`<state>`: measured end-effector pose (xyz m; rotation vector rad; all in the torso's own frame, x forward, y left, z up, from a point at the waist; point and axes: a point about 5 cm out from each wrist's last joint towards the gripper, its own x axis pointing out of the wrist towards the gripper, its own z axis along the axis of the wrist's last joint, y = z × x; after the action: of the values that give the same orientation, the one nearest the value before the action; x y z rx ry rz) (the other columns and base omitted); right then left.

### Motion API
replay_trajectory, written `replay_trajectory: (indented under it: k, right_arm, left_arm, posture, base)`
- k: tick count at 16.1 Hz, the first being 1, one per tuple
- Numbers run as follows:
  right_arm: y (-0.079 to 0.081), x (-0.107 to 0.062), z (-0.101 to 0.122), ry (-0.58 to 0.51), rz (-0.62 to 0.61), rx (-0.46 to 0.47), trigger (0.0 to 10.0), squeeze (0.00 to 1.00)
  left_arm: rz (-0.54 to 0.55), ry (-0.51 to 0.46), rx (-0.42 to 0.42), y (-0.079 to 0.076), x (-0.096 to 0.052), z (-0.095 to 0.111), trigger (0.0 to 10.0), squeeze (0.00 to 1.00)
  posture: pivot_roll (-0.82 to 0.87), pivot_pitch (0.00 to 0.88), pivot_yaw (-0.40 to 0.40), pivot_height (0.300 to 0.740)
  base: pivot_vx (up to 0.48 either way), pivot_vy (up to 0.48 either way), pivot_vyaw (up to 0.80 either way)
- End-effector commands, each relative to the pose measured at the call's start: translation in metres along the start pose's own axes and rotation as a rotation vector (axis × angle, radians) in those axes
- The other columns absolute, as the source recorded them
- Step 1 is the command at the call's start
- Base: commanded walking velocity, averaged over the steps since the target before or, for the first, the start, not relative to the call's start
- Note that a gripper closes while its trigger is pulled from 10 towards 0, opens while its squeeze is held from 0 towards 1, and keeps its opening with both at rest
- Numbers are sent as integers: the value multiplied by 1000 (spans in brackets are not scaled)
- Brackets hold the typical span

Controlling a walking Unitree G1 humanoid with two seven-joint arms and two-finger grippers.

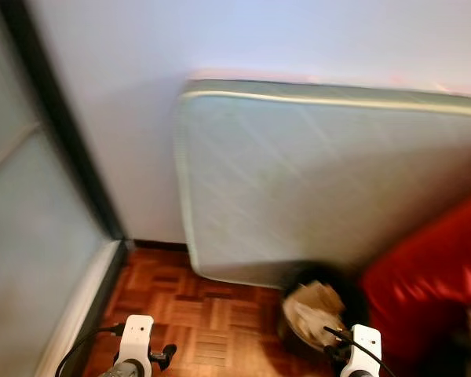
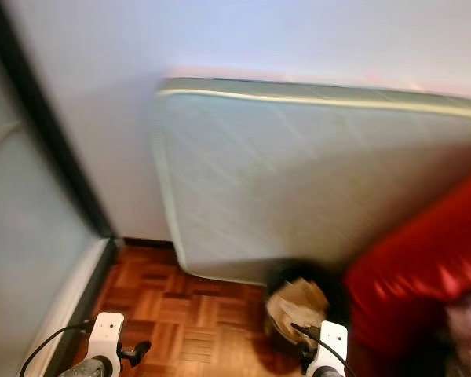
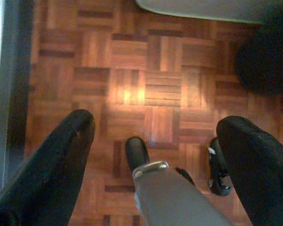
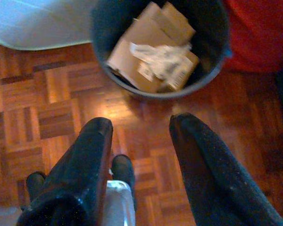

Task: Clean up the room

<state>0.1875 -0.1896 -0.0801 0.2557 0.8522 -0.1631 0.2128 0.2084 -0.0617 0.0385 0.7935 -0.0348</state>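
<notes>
**Parquet corner, bin of cardboard ahead**

Parquet floor (image 1: 212,314) ran reddish-brown under my head camera, which was blurred. I saw a pale mattress (image 1: 322,181) standing on edge against the white wall (image 1: 141,94), with a frosted glass door (image 1: 31,236) in a dark frame on the left. At the foot of the mattress sat a black bin (image 1: 318,310) with cardboard and crumpled paper (image 1: 314,310) in it, and something red (image 1: 432,275) lay just to its right. My two wrists showed low at the bottom edge, the left arm (image 1: 133,345) over bare floor and the right arm (image 1: 361,349) close to the bin.

From the left wrist, I had the left gripper (image 3: 155,127) with its fingers spread wide and nothing between them, above the parquet. The dark door frame (image 3: 14,94) ran along one side and the mattress edge (image 3: 203,7) showed beyond.

From the right wrist, the right gripper (image 4: 141,127) was also spread apart and held nothing. It hung over the floor just short of the bin (image 4: 217,61), whose cardboard scraps (image 4: 153,52) and a printed white paper (image 4: 162,61) lay loosely piled inside.
</notes>
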Motion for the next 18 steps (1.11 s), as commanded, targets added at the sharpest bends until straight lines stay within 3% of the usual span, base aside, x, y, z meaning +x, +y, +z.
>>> replay_trajectory:
  k: [1, 6, 12, 18]
  right_arm:
    - [-3, -1, -2, 12, -10, -5, 10000, 0]
    - [6, 0, -4, 14, -2, 2, 10000, 0]
    - [22, -1, -18, 41, 10, 31, 10000, 0]
    - [8, -3, -20, 45, -13, 17, 10000, 0]
  left_arm:
    - [0, 29, 31, -1, 0, -4, 10000, 0]
    - [-9, 29, 65, 2, 0, -1, 10000, 0]
    - [13, 34, 110, 19, -3, 3, 10000, 0]
    - [0, 31, 136, 7, 1, 5, 10000, 0]
  posture:
    - [19, 84, -74, 740]
    - [41, 87, -31, 740]
    - [48, 80, 23, 740]
    - [34, 91, 7, 740]
  base:
    - [0, 0, -781]
    - [0, 0, -779]
    - [0, 0, -781]
    - [0, -122, -775]
